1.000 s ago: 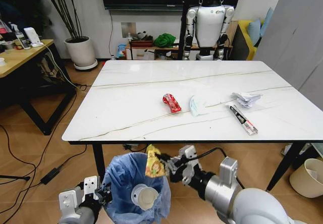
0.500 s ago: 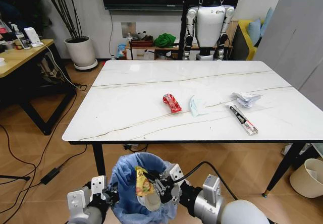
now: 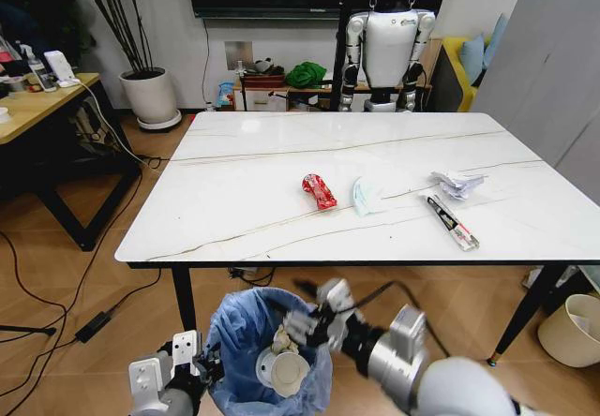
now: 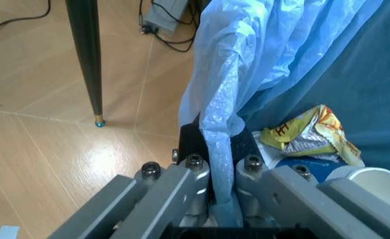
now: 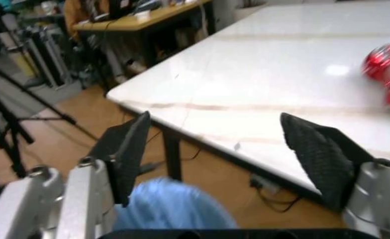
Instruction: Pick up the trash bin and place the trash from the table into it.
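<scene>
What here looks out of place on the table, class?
Four bits of litter lie on the white table: a red wrapper, a pale blue mask, crumpled white paper and a long black-white wrapper. Nothing looks spilled or damaged.

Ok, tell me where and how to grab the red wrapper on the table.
Pinch the red wrapper across its narrow middle, coming straight down from above. It lies flat and elongated on the table, clear of the mask, so an open pincer probably fits around it.
</scene>
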`<state>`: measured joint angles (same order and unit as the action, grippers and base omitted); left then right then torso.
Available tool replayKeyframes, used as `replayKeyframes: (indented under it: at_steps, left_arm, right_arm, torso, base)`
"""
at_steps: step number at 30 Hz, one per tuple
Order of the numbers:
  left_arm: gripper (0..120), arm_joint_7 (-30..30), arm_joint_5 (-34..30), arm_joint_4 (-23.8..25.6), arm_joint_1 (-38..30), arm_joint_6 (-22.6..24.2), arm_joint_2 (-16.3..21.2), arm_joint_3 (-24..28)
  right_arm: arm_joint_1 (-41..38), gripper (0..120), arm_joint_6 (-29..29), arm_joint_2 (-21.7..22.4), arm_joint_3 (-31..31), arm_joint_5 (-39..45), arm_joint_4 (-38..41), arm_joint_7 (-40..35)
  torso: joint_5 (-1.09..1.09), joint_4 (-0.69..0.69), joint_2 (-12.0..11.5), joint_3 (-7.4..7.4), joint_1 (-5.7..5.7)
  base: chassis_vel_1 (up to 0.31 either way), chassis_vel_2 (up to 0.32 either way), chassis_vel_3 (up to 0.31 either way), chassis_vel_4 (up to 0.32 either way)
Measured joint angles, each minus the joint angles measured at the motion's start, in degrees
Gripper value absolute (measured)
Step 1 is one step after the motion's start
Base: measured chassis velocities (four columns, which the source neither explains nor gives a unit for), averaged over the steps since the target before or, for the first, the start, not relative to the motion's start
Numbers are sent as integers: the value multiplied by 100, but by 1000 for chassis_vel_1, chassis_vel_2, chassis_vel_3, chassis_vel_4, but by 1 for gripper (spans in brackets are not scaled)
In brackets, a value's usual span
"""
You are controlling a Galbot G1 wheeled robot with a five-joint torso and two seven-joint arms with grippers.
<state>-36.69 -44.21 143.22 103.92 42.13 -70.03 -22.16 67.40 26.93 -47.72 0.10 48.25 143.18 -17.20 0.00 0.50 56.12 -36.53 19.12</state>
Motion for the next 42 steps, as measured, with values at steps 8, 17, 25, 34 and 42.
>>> replayKeyframes:
  at_steps: [8,17,25,34,42]
  left_arm:
    - [0,88,148,2,88,0,-104,46]
    - [0,104,83,3,91,0,-150,-41]
    - [0,115,41,3,35,0,-173,-61]
    - [0,113,-118,2,46,0,-69,-207]
    - [0,108,-221,2,-34,0,-42,-262]
  right_arm:
    - [-1251,100,234,-106,171,1015,-802,-965]
    - [-2747,100,421,-481,-132,1948,-2147,-1689]
    - [-3277,100,394,-847,-648,1966,-3160,-1813]
    - [-3313,100,377,-1003,-808,1651,-3492,-1782]
    - [-3285,100,341,-991,-915,1506,-3556,-1751]
  torso:
    - [0,1,0,0,0]
    - [0,0,0,-1,1]
    - [0,0,0,-1,1]
    - [0,0,0,0,0]
    - [0,0,1,0,1]
  base:
    - [0,0,0,0]
    - [0,0,0,0]
    - [0,0,0,0]
    - [0,0,0,0]
    - [0,0,0,0]
